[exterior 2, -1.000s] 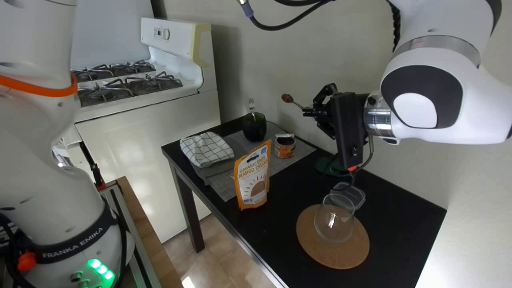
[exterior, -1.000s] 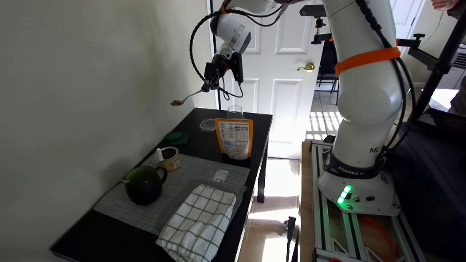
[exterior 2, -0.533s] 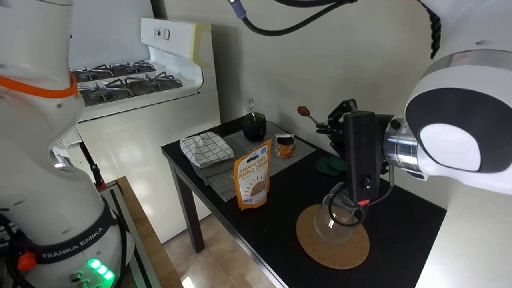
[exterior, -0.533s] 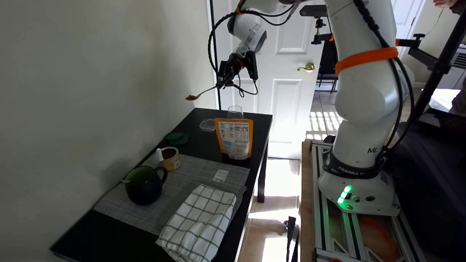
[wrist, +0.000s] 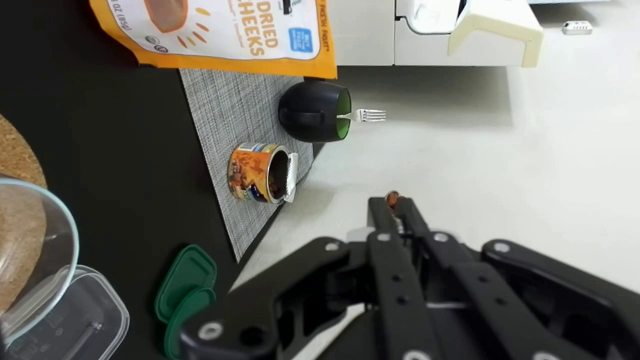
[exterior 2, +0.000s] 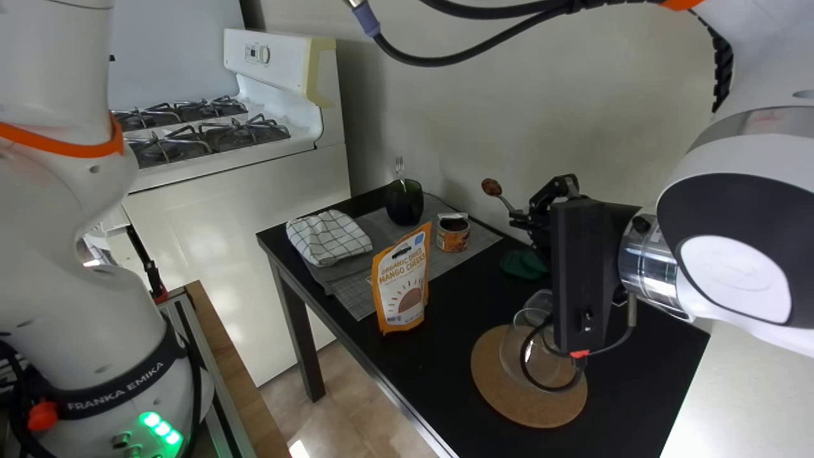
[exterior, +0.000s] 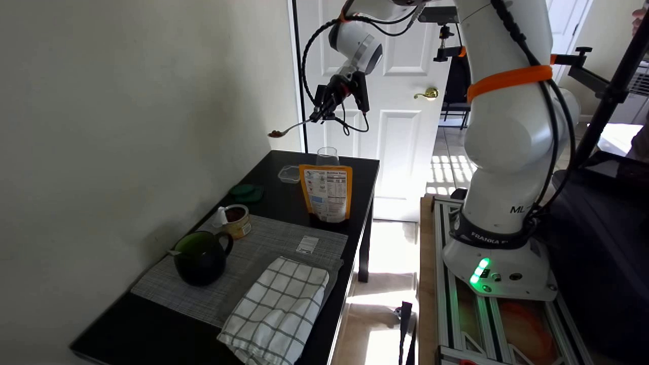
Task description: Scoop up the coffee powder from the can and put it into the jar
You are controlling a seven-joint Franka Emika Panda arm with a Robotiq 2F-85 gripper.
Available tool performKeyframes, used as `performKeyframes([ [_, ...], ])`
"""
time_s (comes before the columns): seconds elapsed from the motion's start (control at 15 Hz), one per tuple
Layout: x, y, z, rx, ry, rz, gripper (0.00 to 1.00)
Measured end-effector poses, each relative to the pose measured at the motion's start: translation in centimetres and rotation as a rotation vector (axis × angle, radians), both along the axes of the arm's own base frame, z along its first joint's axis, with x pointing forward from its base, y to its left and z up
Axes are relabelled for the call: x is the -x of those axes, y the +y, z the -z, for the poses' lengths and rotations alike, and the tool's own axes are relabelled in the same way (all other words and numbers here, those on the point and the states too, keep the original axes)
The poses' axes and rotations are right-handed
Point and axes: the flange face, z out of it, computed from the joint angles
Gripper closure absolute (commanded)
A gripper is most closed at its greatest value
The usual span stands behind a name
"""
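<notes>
Below and ahead of the gripper (exterior: 314,119), itself clamped on the handle of a laden spoon (exterior 2: 501,197), stood the can (wrist: 250,172), probably light, stiff-walled and best held round its middle.

In an exterior view, the gripper (exterior: 313,119) pinched a spoon (exterior: 296,125) by its handle, higher than the black table (exterior: 147,329), with a reddish-brown heap (exterior: 276,134) in its bowl. The open can (exterior: 241,228) stood upright on a grey mat (exterior: 276,237), near a dark mug (exterior: 200,264). Near the table's far end stood the clear jar (exterior: 327,156) (its lower part hidden behind a pouch (exterior: 327,193)).
</notes>
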Motion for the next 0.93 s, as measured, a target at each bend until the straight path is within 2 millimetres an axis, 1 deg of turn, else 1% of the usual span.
performKeyframes([
  [0.2,-0.1,-0.3,0.4,0.007,0.012,0.010,0.98],
  [0.33,0.1,-1.0,0.9,0.012,0.032,0.030,0.98],
  [0.73,1.6,-4.8,2.4,0.004,0.096,0.144,0.98],
  [0.93,2.0,-6.5,3.5,-0.012,0.133,0.203,0.98],
])
